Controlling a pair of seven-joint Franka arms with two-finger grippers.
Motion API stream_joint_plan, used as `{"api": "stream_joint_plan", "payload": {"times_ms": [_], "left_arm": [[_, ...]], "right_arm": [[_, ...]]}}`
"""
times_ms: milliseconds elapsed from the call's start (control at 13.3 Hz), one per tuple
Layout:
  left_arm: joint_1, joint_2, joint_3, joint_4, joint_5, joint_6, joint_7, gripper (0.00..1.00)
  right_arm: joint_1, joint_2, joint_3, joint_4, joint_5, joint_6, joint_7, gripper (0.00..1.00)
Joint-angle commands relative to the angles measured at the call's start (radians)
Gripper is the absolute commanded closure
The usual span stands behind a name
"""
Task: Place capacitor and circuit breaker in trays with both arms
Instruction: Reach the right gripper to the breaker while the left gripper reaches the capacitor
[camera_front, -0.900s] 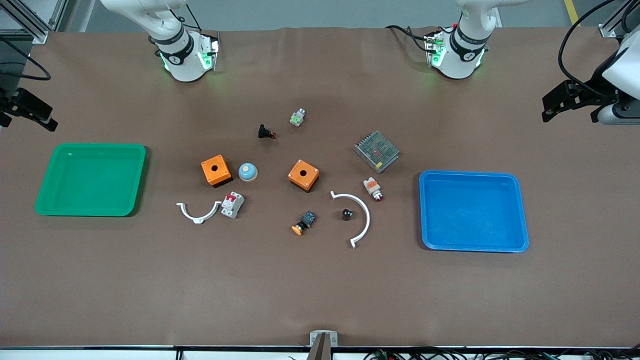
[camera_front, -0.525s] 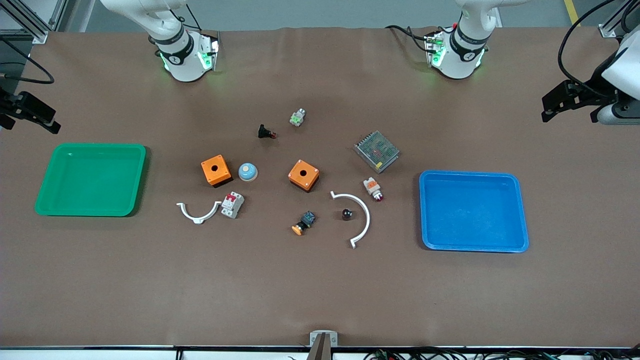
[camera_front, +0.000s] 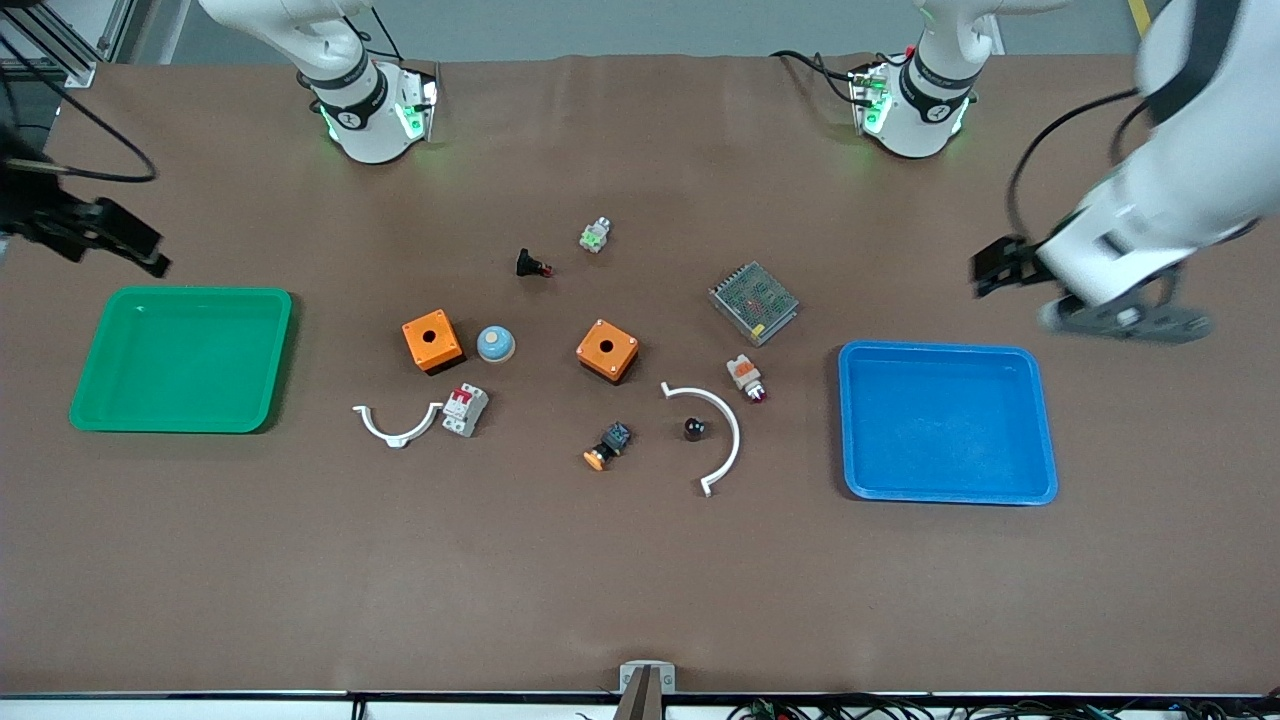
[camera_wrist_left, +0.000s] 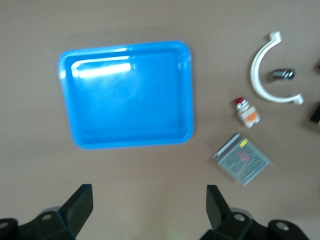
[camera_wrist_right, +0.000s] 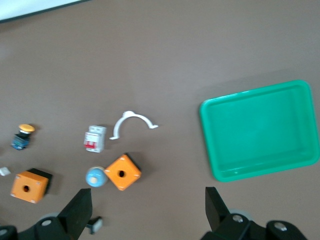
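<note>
The capacitor (camera_front: 692, 428), a tiny black cylinder, lies inside the curve of a white arc (camera_front: 722, 440); it also shows in the left wrist view (camera_wrist_left: 283, 74). The circuit breaker (camera_front: 465, 409), white-grey with a red lever, lies beside a smaller white arc (camera_front: 397, 424); it also shows in the right wrist view (camera_wrist_right: 95, 138). My left gripper (camera_front: 990, 270) hangs open and empty over bare table by the blue tray (camera_front: 945, 490). My right gripper (camera_front: 140, 250) hangs open and empty over the table by the green tray (camera_front: 180, 420).
Two orange boxes (camera_front: 432, 341) (camera_front: 607, 350), a blue dome (camera_front: 495, 344), a metal mesh unit (camera_front: 753, 302), a white-and-orange part with a red lens (camera_front: 746, 377), an orange-capped button (camera_front: 606, 446), a black flared part (camera_front: 530, 264) and a small green-white part (camera_front: 595, 235) lie mid-table.
The left arm has swung in from the table's end toward the blue tray. The right gripper has moved a little inward and toward the green tray. The parts have not moved.
</note>
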Motion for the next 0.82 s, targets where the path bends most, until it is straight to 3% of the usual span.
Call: {"api": "stream_joint_plan", "payload": {"times_ms": [0, 375, 525, 750], "left_arm": [[-0.064, 0.127, -0.004, 0.048, 0.007, 0.097, -0.032, 0.0], [-0.214, 0.28, -0.003, 0.099, 0.007, 0.197, -0.202, 0.0], [-0.256, 0.323, -0.003, 0.114, 0.007, 0.203, -0.281, 0.0], [-0.317, 0.397, 0.005, 0.114, 0.012, 0.315, -0.401, 0.0]], "right_arm": [[0.095, 0.063, -0.003, -0.046, 0.009, 0.125, 0.166, 0.0], [0.246, 0.256, -0.003, -0.095, 0.009, 0.328, 0.409, 0.0], [0.258, 0.309, -0.003, -0.198, 0.011, 0.51, 0.412, 0.0], [0.258, 0.396, -0.002, -0.322, 0.011, 0.771, 0.414, 0.0]]}}
